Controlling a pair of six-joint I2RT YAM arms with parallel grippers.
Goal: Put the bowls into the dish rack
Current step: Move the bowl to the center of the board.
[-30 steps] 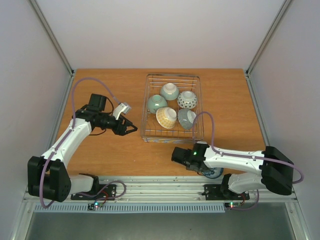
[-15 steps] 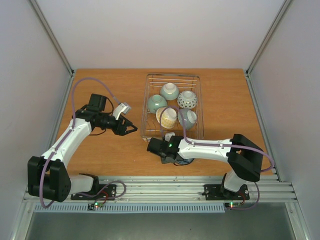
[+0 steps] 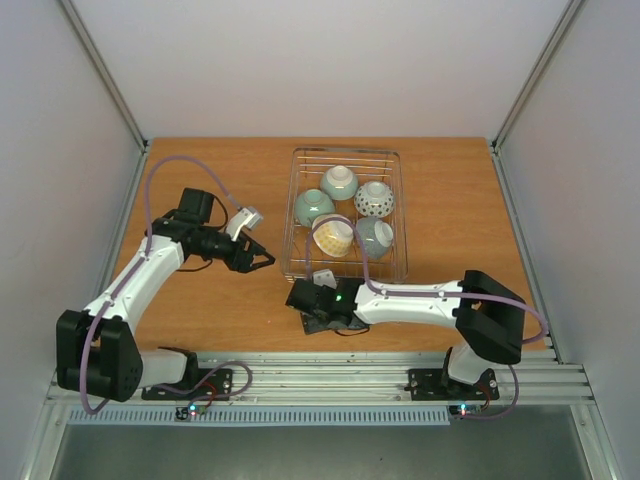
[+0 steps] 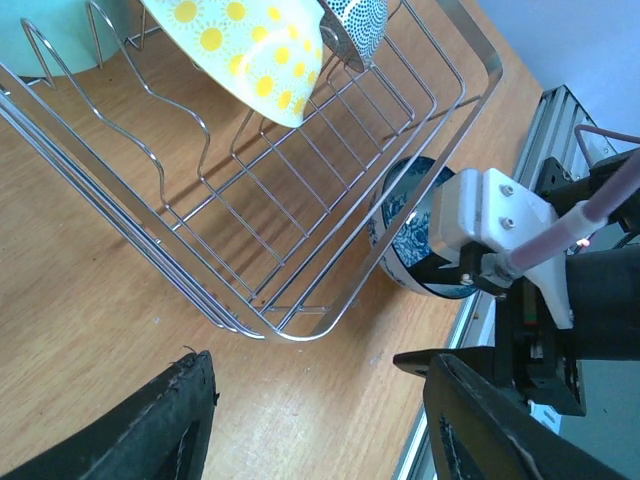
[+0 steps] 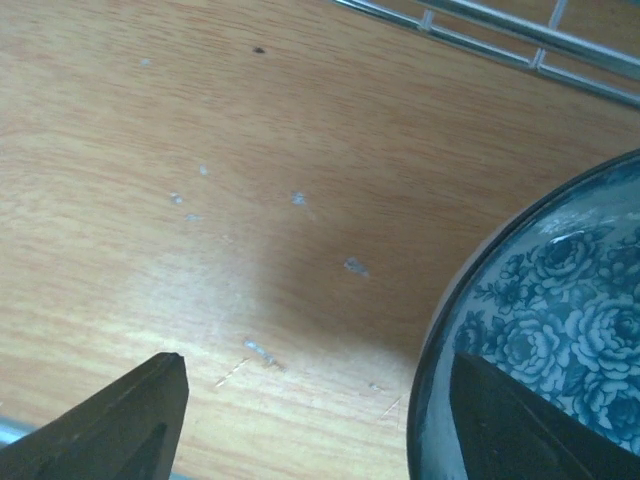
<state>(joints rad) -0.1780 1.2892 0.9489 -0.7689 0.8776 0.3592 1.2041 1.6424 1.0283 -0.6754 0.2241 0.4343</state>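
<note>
The wire dish rack (image 3: 346,152) stands at mid-table and holds several bowls: two celadon ones (image 3: 339,182) (image 3: 312,207), a white dotted one (image 3: 374,199), a yellow one (image 3: 333,238) and a grey one (image 3: 375,236). A blue floral bowl (image 5: 560,330) sits on the wood just in front of the rack's near edge (image 4: 300,325), also visible as the blue bowl (image 4: 412,240). My right gripper (image 5: 320,420) (image 3: 318,312) is open astride its rim, one finger over the bowl's inside, the other outside. My left gripper (image 4: 310,400) (image 3: 262,258) is open and empty, left of the rack.
The metal rail (image 3: 330,375) with the arm bases runs along the table's near edge, close in front of the blue bowl. Bare wood (image 3: 215,190) lies left of the rack and more (image 3: 455,210) to its right. Side walls close in the table.
The right arm has swung left along the near edge, bringing the blue bowl to the front of the rack, and its jaws have gone from shut to open. The left arm has stayed put.
</note>
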